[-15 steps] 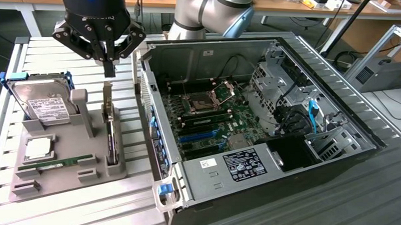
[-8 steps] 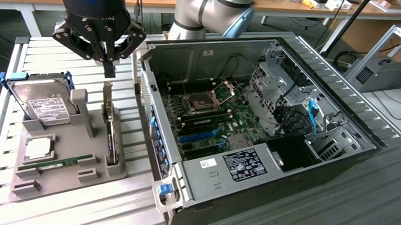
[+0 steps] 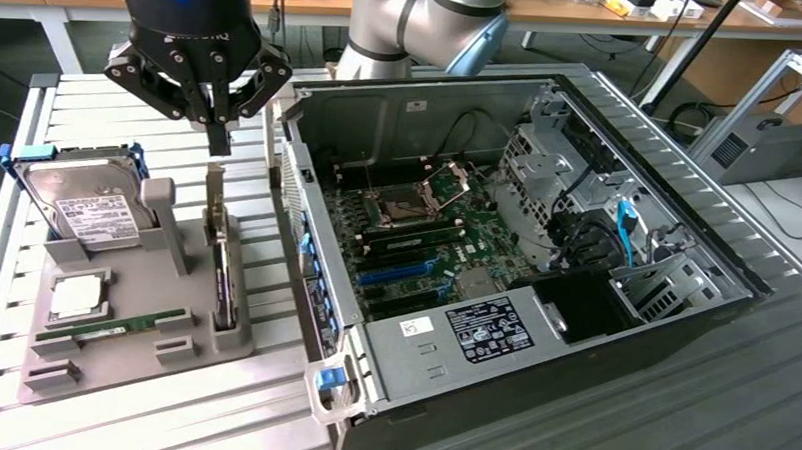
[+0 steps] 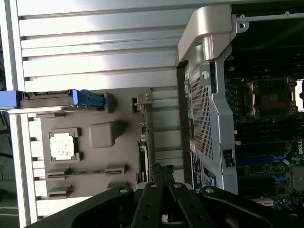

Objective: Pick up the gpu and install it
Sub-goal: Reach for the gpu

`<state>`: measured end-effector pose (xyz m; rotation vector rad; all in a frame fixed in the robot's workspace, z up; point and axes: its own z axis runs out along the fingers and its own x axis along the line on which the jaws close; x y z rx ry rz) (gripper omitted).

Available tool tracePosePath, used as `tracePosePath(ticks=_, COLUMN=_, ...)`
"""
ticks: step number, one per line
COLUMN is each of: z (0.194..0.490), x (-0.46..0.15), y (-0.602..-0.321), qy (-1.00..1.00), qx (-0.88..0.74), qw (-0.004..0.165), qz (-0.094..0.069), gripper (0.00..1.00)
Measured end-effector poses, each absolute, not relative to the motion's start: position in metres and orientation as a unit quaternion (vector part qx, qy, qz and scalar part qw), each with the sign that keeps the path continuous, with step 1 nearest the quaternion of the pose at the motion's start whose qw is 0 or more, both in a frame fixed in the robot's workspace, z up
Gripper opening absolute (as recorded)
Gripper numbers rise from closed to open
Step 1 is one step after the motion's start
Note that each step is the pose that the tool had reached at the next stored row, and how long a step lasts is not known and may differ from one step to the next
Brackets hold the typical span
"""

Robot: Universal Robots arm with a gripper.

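Note:
The gpu (image 3: 219, 254) stands on edge in a slot of the grey holder (image 3: 143, 361), its pale metal bracket end pointing up. My gripper (image 3: 219, 139) hangs just above that bracket end with a small gap, fingers pressed together and nothing between them. In the wrist view the gpu (image 4: 144, 142) appears edge-on as a thin dark strip, straight ahead of my shut gripper (image 4: 159, 172). To the exterior view's right lies the open computer case (image 3: 368, 384), with a blue expansion slot (image 3: 406, 275) on its motherboard.
The holder also carries a hard drive (image 3: 88, 209) in a blue frame, a processor chip (image 3: 75, 296) and a green memory stick (image 3: 124, 325). A tall grey post (image 3: 161, 217) rises beside the gpu. The case wall (image 3: 301, 232) stands close on the gpu's other side.

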<state>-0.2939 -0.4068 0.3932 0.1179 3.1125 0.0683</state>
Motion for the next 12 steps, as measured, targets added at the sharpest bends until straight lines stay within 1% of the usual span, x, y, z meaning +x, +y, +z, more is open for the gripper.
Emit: tracePosePath(ticks=12, z=0.3932, x=-0.294, y=-0.411, qy=0.999, qx=0.038, qw=0.013, qz=0.022, gripper=0.11)
